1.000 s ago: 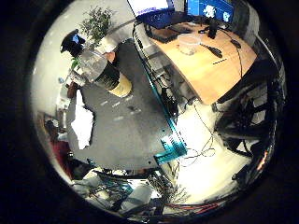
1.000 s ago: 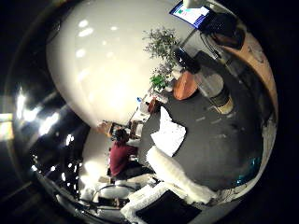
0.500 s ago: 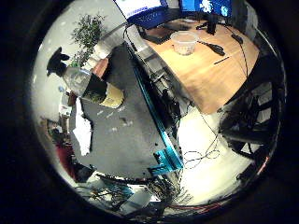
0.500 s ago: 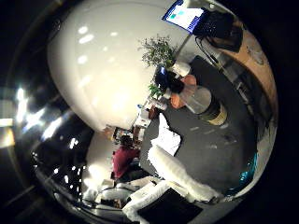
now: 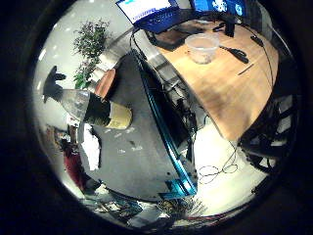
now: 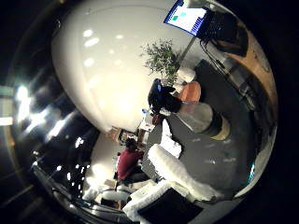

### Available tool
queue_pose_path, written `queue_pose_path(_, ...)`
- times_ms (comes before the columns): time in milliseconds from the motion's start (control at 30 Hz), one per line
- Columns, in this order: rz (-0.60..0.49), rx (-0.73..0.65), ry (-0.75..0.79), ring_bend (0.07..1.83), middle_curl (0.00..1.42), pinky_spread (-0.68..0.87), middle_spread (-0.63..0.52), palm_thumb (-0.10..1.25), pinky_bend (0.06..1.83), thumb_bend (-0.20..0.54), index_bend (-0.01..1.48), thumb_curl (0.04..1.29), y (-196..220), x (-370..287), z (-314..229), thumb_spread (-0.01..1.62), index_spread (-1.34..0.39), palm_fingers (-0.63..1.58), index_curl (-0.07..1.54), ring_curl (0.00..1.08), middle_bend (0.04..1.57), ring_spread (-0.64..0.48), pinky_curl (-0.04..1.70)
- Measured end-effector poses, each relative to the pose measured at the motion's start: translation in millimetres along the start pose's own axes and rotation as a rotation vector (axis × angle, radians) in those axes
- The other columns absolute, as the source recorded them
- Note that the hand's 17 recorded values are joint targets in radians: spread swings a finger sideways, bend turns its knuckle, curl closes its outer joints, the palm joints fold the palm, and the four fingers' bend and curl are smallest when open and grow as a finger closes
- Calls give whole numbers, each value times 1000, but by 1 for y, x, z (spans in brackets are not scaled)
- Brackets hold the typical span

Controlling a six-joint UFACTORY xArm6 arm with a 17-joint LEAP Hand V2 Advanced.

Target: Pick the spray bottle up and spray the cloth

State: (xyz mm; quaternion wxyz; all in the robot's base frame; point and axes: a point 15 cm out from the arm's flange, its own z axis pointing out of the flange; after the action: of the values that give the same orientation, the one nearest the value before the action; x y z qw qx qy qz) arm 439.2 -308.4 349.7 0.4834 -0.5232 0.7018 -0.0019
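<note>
The fingers (image 6: 180,173) were seen as a white padded length reaching out nearly straight from the hand (image 6: 159,196). Nothing was enclosed by them, so they were judged released and empty.

Just beyond the fingertips the white cloth (image 6: 170,142) was laid crumpled on the dark desk (image 5: 146,147), against the long edge opposite the teal-trimmed one. It was probably set there so that spray could be aimed at it without anything else being wetted.

Out in the middle of the desk, between the cloth and the teal-trimmed edge, the spray bottle (image 5: 93,110) was left standing upright on its tan base, apart from the cloth, with its black trigger head (image 5: 53,84) uppermost. That upright, free-standing position was judged to leave the body clear to be closed round from the side. An orange-brown round object (image 5: 105,83) was placed just beside it, near the far corner.

A dark label band was wrapped round the bottle's lower body, but no writing on it could be made out. On the neighbouring wooden desk (image 5: 230,93) a clear tub (image 5: 202,46) was set, and nothing on the lit screens could be read.
</note>
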Motion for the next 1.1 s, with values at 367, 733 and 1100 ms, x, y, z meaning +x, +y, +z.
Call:
queue_pose_path(367,-49,30,-94,198,318,268,198,575,237,-21,164,306,-10,-11,43,1126,-147,78,293,254,196,157,332)
queue_pose_path(733,-81,-19,-158,202,324,272,193,604,234,-20,161,318,-4,-29,91,1123,-158,94,290,263,195,156,330)
queue_pose_path(1100,-61,-53,-219,232,331,264,196,631,240,-20,149,326,12,-47,124,1110,-159,131,276,273,210,157,331)
